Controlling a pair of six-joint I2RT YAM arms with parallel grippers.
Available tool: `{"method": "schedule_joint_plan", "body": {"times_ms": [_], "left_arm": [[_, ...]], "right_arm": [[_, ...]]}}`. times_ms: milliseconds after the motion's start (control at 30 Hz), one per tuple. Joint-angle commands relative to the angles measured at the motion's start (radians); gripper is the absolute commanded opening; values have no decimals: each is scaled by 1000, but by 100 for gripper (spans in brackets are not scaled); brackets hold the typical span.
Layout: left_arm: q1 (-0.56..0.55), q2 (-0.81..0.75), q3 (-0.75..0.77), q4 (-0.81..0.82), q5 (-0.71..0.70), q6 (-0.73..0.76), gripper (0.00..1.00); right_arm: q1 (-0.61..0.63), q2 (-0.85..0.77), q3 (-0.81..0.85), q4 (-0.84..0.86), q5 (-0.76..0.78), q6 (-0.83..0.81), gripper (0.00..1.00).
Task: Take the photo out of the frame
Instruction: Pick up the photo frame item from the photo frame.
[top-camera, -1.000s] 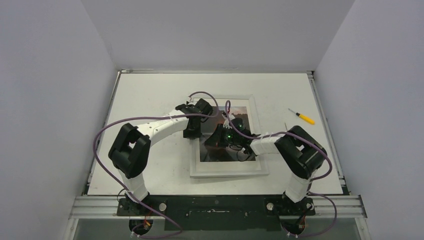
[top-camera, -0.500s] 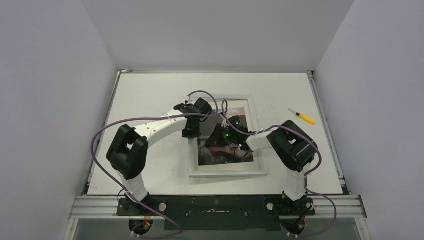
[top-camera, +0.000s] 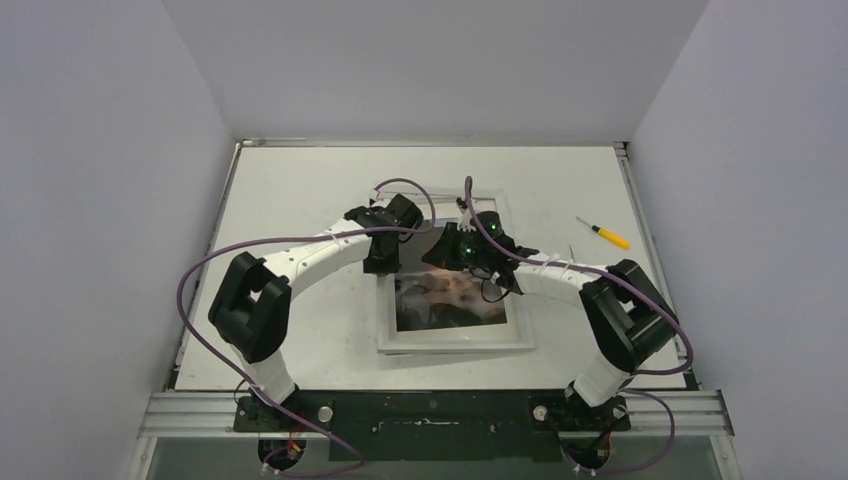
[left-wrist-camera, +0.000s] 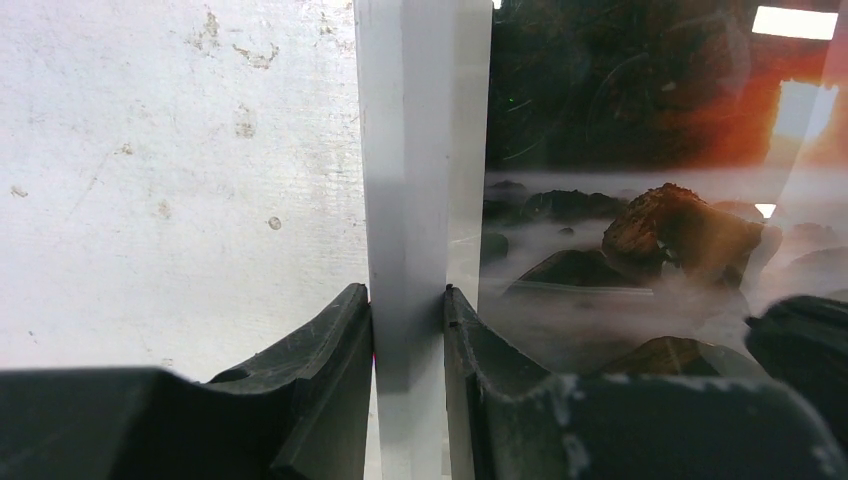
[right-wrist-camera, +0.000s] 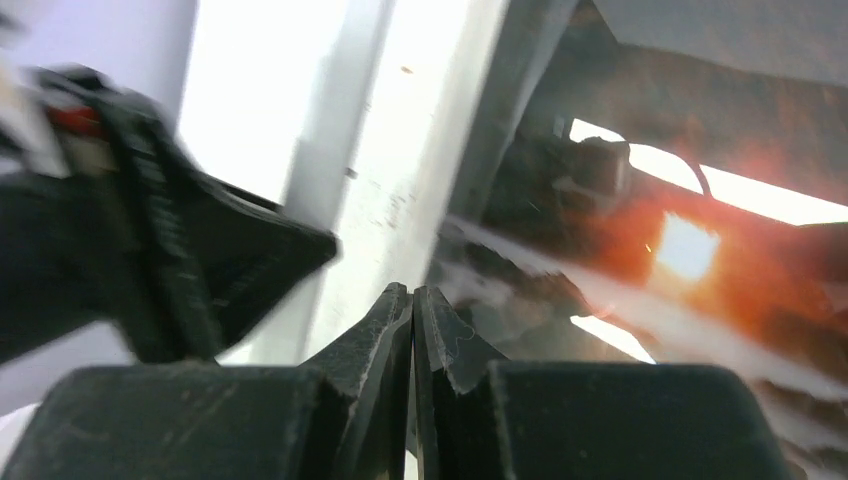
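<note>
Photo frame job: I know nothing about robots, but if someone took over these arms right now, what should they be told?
Left gripper: shut on the frame's left border.
Right gripper: shut, tips over the photo near that border; no grip on it shows.
The frame lies flat on the table, with the photo inside it.
Done: frame gripped.
Left: get the photo out of the frame.

My left arm arcs inward, my left fingers clamped across the border of the frame. My right arm bends in from the other side, my right fingers pressed tightly together.
</note>
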Motion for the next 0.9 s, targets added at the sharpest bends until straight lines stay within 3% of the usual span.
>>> {"method": "schedule_joint_plan", "body": {"times_ms": [0,233,433,500,667,733,867], "left_arm": [[0,-78,71,3,-12,3,0],[1,-115,88,15,45,5,0],[4,-147,93,35,84,10,0],[6,-151,96,37,92,14,0],[10,-152,100,43,102,17,0],[12,-152,97,49,107,19,0],[13,-154,97,62,125,19,0]], "right_arm": [[-25,44,-86,11,33,-16,5],[-83,124,-117,25,4,-45,6],[-125,-38,-64,-159,96,-158,18],[-166,-100,-42,-239,149,-199,25],[-274,-227,-21,-424,304,-276,61],[-300,-252,-20,-465,382,-294,69],[-334,-240,-22,-501,491,-305,72]]}}
